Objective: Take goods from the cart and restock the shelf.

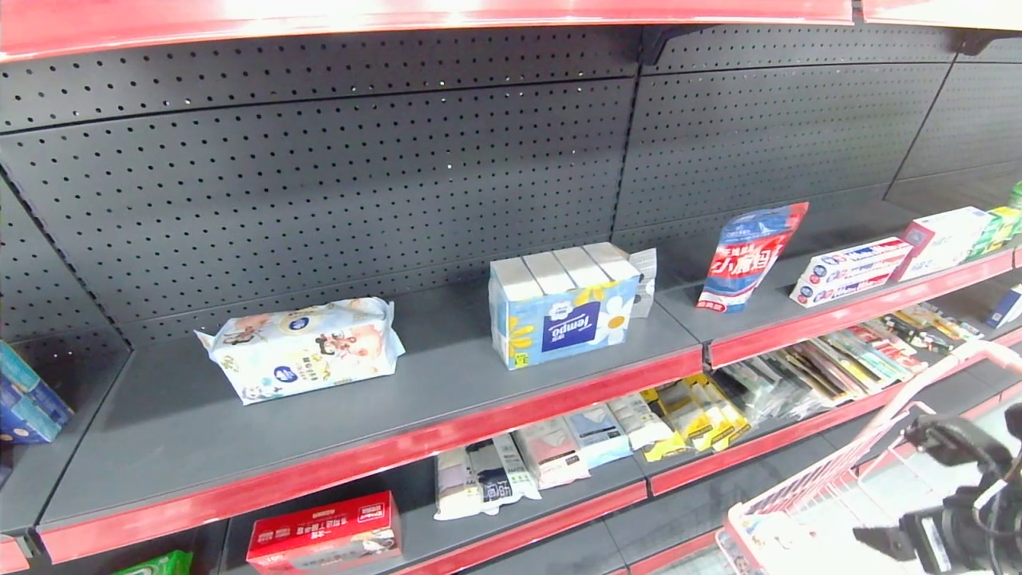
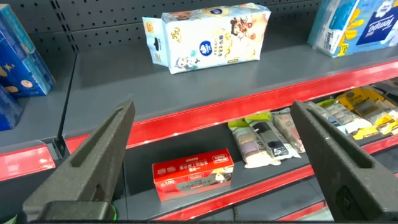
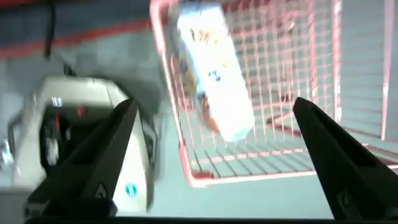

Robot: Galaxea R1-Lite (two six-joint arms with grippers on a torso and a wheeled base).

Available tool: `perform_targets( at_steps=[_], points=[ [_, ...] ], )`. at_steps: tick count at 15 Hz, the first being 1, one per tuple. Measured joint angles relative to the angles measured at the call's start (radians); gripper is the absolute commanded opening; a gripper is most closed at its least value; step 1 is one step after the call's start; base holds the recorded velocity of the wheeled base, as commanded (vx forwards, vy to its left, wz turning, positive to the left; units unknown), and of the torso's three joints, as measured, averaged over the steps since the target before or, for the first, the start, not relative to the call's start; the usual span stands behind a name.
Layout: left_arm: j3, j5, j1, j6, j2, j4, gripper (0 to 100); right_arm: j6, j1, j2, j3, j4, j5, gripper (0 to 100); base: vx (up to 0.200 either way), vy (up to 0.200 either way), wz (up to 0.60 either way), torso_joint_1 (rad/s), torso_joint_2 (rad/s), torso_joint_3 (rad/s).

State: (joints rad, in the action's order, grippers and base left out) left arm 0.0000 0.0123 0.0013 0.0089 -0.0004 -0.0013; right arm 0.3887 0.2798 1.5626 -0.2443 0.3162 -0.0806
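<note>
The grey shelf (image 1: 447,375) with a red front edge holds a white pack of wet wipes (image 1: 303,347) (image 2: 208,37) and a blue pack of tissues (image 1: 563,307) (image 2: 354,25). My left gripper (image 2: 212,106) is open and empty, in front of the shelf's red edge and below the wet wipes. At the lower right stands the pink wire cart (image 1: 830,471) (image 3: 168,93) with a white printed package (image 3: 214,74) lying inside. My right arm (image 1: 958,479) hangs over the cart. Its gripper (image 3: 213,106) is open above the package and apart from it.
A red box (image 1: 323,531) (image 2: 193,171) and several flat packets (image 1: 551,451) lie on the lower shelf. Blue packs (image 1: 28,395) stand at the far left. A red-blue pouch (image 1: 754,255) and toothpaste boxes (image 1: 850,271) stand to the right. Bare shelf lies between the wipes and the tissues.
</note>
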Motion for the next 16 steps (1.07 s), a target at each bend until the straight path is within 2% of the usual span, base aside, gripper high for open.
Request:
perform_targets(
  at_steps=[2,4,10,16],
  points=[
    [0.000,0.000,0.000,0.000,0.000,0.000,100,0.076,0.035,0.094,0.061,0.028,-0.032,100,0.000,0.000,0.00,0.000,0.00,0.000],
    [0.000,0.000,0.000,0.000,0.000,0.000,100,0.091,0.044,0.163,0.087,0.075,-0.042,100,0.000,0.000,0.00,0.000,0.00,0.000],
    [0.000,0.000,0.000,0.000,0.000,0.000,100,0.109,0.060,0.253,0.085,0.091,-0.042,100,0.000,0.000,0.00,-0.013,0.02,0.013],
    [0.000,0.000,0.000,0.000,0.000,0.000,100,0.110,0.062,0.273,0.077,0.090,-0.034,100,0.000,0.000,0.00,-0.100,0.22,0.115]
  ],
)
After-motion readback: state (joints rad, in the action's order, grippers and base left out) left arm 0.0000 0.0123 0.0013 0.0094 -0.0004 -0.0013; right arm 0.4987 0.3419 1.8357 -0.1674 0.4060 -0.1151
